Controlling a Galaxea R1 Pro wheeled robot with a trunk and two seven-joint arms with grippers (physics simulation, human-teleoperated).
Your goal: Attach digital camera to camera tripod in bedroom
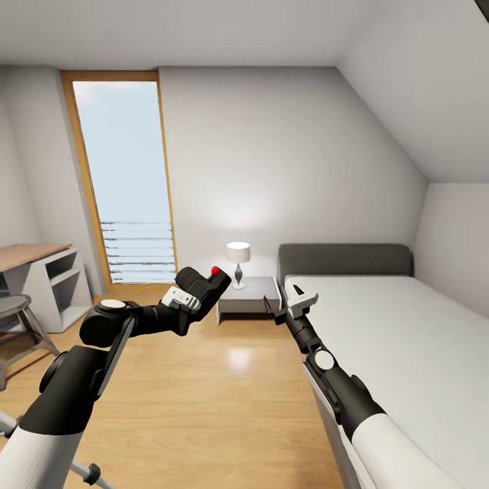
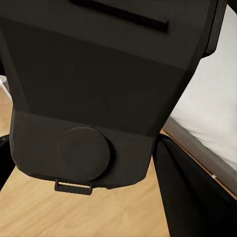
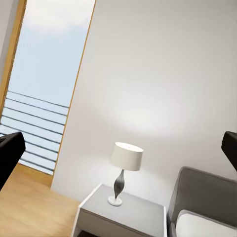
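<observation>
We hold the digital camera (image 1: 201, 284) clamped in the left gripper (image 1: 192, 293); right gripper (image 1: 293, 304) spread, empty; mounting on the camera tripod (image 1: 81, 471) remains.

One digital camera (image 1: 202, 284), black with one red button, sits in the left hand (image 1: 193, 292). Two robot arms, each with one hand; the right hand (image 1: 293, 305) is empty. The bedroom has one bed (image 1: 401, 326), one nightstand (image 1: 248, 297) bearing one lamp (image 1: 238, 261), one tall window (image 1: 125, 183), one desk (image 1: 41, 275), and one stool (image 1: 17, 319).
</observation>
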